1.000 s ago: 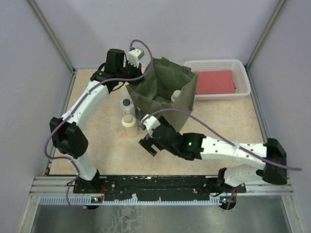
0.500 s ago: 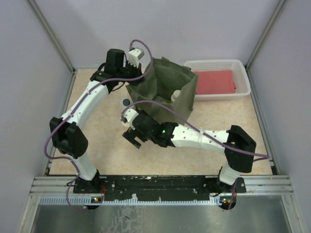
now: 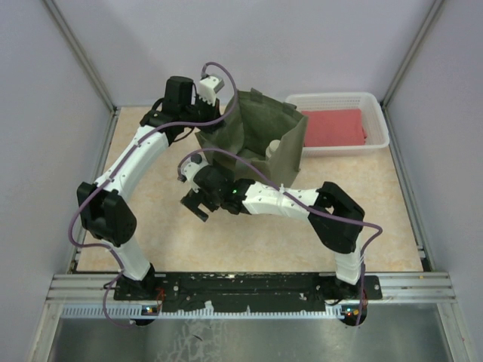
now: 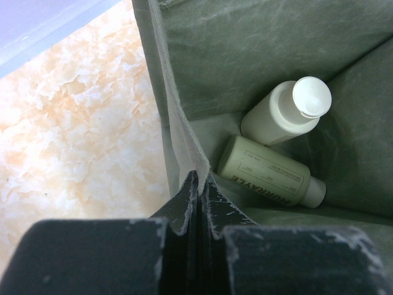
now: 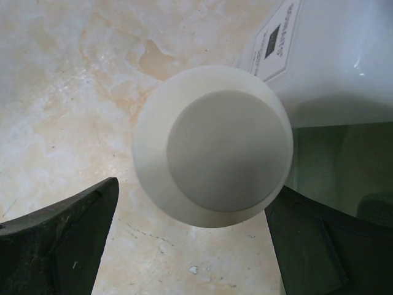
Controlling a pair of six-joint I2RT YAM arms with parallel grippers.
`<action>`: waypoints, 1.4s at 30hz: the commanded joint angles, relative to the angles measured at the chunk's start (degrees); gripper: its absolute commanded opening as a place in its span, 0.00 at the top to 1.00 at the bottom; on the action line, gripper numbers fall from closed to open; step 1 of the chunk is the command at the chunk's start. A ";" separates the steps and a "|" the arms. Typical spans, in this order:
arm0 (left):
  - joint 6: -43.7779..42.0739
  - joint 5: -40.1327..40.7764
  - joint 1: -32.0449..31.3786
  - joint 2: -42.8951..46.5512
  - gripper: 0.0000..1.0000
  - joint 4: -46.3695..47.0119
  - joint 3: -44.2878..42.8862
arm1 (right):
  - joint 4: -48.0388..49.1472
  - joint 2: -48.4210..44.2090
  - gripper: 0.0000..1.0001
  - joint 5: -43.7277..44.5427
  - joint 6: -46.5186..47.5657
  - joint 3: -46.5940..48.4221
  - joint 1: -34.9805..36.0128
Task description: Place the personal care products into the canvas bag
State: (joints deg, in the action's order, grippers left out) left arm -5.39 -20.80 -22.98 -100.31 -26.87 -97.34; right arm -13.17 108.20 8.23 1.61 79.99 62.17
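Note:
The olive-green canvas bag (image 3: 256, 139) stands open at the back centre. My left gripper (image 4: 198, 184) is shut on its near-left rim (image 3: 202, 134). Inside the bag lie a white bottle with a white cap (image 4: 287, 112) and a pale yellowish cylinder (image 4: 270, 173); one of them shows from above (image 3: 273, 148). My right gripper (image 5: 195, 200) is open, its fingers (image 5: 67, 239) on either side of a cream-capped bottle (image 5: 212, 147) that stands on the table left of the bag. A white labelled bottle (image 5: 331, 55) stands just behind it. From above, the right gripper (image 3: 198, 200) hides both bottles except the labelled one's dark cap.
A white mesh basket (image 3: 377, 132) holding a red folded cloth (image 3: 333, 127) sits at the back right. The bag's wall (image 5: 334, 160) is close to my right gripper's right finger. Grey walls enclose the marbled tabletop (image 3: 151, 226).
My right arm has swung left and away from its base, bringing the open gripper down over the cream-capped bottle. The left arm and the bag have not moved.

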 commanded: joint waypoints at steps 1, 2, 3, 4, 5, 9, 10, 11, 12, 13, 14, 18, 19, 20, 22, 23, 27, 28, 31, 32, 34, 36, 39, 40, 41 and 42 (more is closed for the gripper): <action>-0.97 0.43 0.13 2.05 1.00 -1.14 1.61 | 2.58 0.70 0.01 -1.56 1.57 4.12 -2.26; -1.04 0.49 0.06 2.25 1.00 -1.04 1.78 | 2.80 0.96 0.01 -1.78 1.70 4.41 -2.76; -1.03 0.49 0.10 2.38 1.00 -0.99 1.78 | 2.88 1.29 0.01 -2.03 1.95 4.86 -3.25; -1.11 0.38 0.08 2.48 1.00 -0.99 1.73 | 2.91 1.61 0.01 -2.14 2.18 5.39 -3.70; -1.17 0.32 0.13 2.50 1.00 -0.99 1.67 | 2.89 1.98 0.01 -2.27 2.44 6.03 -4.03; -1.21 -0.05 0.20 2.33 1.00 -0.99 1.52 | 1.69 3.83 0.01 -3.74 3.06 9.13 -4.45; -1.26 -0.16 0.22 2.32 1.00 -0.99 1.61 | 1.62 4.06 0.01 -4.46 2.94 9.56 -4.43; -1.24 -0.14 0.15 2.24 1.00 -0.99 1.63 | 1.66 4.24 0.01 -5.23 2.77 9.79 -4.41; -1.29 -0.04 0.17 2.16 1.00 -0.91 1.69 | 1.90 4.36 0.01 -5.84 2.67 9.83 -4.43; -1.27 0.00 0.20 2.10 1.00 -0.84 1.70 | 2.27 4.43 0.01 -6.33 2.55 9.84 -4.43; -1.29 -0.03 0.15 2.06 1.00 -0.77 1.71 | 2.53 4.58 0.01 -6.63 2.46 9.78 -4.43; -1.19 -0.46 0.13 1.90 1.00 -0.47 1.64 | 3.18 5.62 0.01 -7.36 2.18 9.82 -4.43; -1.20 -0.47 0.13 1.88 1.00 -0.46 1.68 | 3.64 5.89 0.01 -7.54 2.17 9.69 -4.43; -1.16 -0.47 0.15 1.88 1.00 -0.46 1.67 | 4.20 6.02 0.01 -7.79 2.17 9.47 -4.43; -1.20 -0.48 0.14 1.79 1.00 -0.37 1.76 | 6.05 6.05 0.01 -8.39 2.17 8.67 -4.41; -1.20 -0.54 0.21 1.79 1.00 -0.37 1.80 | 6.64 6.12 0.01 -8.78 2.11 8.57 -4.43; -1.23 -0.50 0.21 1.70 1.00 -0.37 1.76 | 7.96 6.70 0.01 -9.03 1.88 8.82 -4.34; -1.27 -0.55 0.22 1.70 1.00 -0.37 1.79 | 8.18 6.67 0.01 -8.90 1.83 8.82 -4.34; -1.29 -0.56 0.24 1.68 1.00 -0.37 1.87 | 8.63 6.67 0.06 -9.21 1.73 8.59 -4.34; -1.25 -0.56 0.25 1.62 1.00 -0.36 1.89 | 8.74 6.74 0.09 -9.46 1.67 8.48 -4.34; -1.22 -0.61 0.24 1.71 1.00 -0.24 1.97 | 8.75 6.76 0.19 -10.10 1.56 8.26 -4.34; -1.19 -0.57 0.31 1.70 1.00 -0.20 2.06 | 8.22 6.76 0.30 -10.37 1.52 8.04 -4.22; -1.27 -0.65 0.32 1.71 1.00 -0.20 2.15 | 6.68 6.65 0.57 -10.19 1.54 8.07 -3.99; -1.29 -0.65 0.31 1.70 1.00 -0.20 2.18 | 6.00 6.32 0.67 -10.08 1.12 7.96 -3.91; -1.25 -0.65 0.37 1.71 1.00 -0.20 2.17 | 5.43 5.85 0.74 -10.11 0.59 7.82 -3.84; -1.24 -0.69 0.39 1.70 1.00 -0.13 2.22 | 4.91 5.35 0.78 -10.12 0.18 7.52 -3.69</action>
State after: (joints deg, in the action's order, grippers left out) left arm -6.24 -20.60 -22.98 -99.39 -26.33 -96.16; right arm -8.36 114.10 -1.10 3.09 86.72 58.24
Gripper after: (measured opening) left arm 0.030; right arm 0.678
